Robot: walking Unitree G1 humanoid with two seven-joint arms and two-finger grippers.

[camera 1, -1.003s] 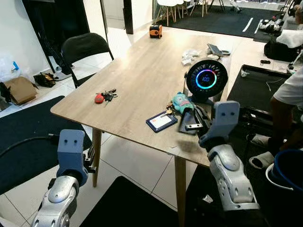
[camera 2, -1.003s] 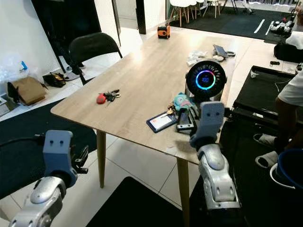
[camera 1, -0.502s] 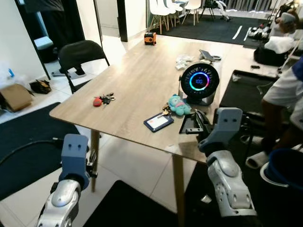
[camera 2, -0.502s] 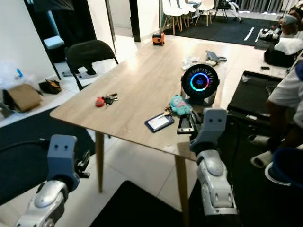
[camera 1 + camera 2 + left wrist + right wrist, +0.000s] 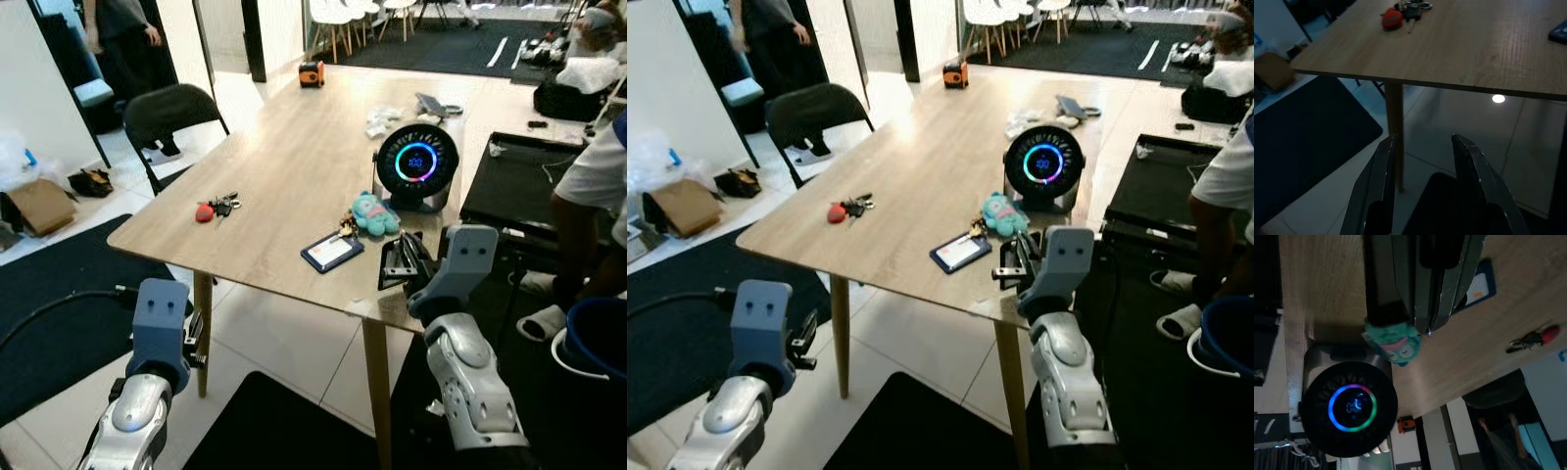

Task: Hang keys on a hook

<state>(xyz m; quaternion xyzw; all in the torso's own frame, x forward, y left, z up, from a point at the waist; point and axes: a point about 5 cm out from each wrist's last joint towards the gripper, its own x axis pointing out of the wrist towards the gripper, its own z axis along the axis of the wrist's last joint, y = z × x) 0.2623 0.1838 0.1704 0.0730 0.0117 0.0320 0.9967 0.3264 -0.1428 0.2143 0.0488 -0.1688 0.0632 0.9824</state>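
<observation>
On table, near its left edge: keys with red fob. Well apart from right gripper, fingers together, beside teal plush. Left gripper spread below table's edge.

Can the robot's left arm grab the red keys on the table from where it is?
Probably not yet. The left gripper hangs below the table edge, open, and the red keys lie well in on top. Nothing blocks them; the arm just needs to lift and reach in.
</observation>
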